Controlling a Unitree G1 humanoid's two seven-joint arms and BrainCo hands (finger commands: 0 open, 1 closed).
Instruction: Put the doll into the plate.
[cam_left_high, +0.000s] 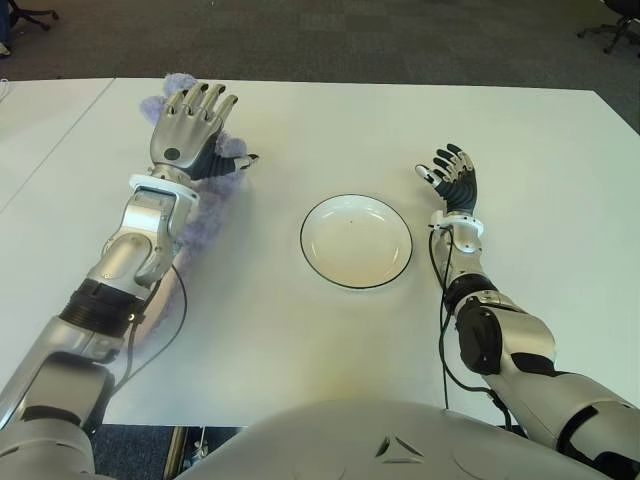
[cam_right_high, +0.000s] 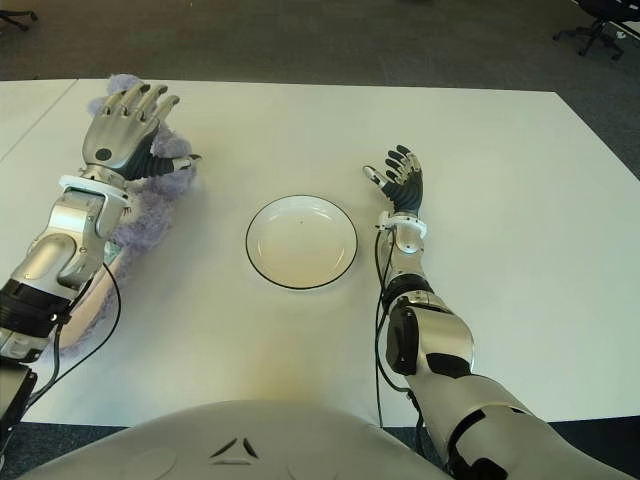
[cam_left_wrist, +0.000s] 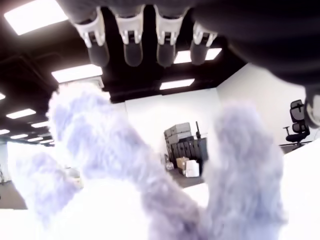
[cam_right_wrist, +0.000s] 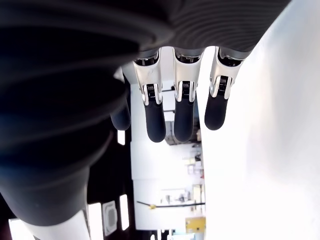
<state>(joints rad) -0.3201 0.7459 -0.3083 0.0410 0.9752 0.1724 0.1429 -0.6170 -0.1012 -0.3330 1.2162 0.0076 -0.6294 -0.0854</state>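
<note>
My left robot hand (cam_left_high: 190, 125) hovers over the purple doll (cam_left_high: 205, 205) at the table's (cam_left_high: 300, 330) far left, fingers spread, nothing gripped. Doll lies on the table under my forearm, well left of the empty plate (cam_left_high: 356, 240). Right robot hand (cam_left_high: 452, 178) just right of the plate, fingers relaxed, empty.

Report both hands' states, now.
Left hand: open, fingers spread above the purple doll, not grasping.
Right hand: open, holding nothing, right of the plate.

doll (cam_left_high: 205, 205) mostly hidden under left arm | blurred in wrist view
</note>
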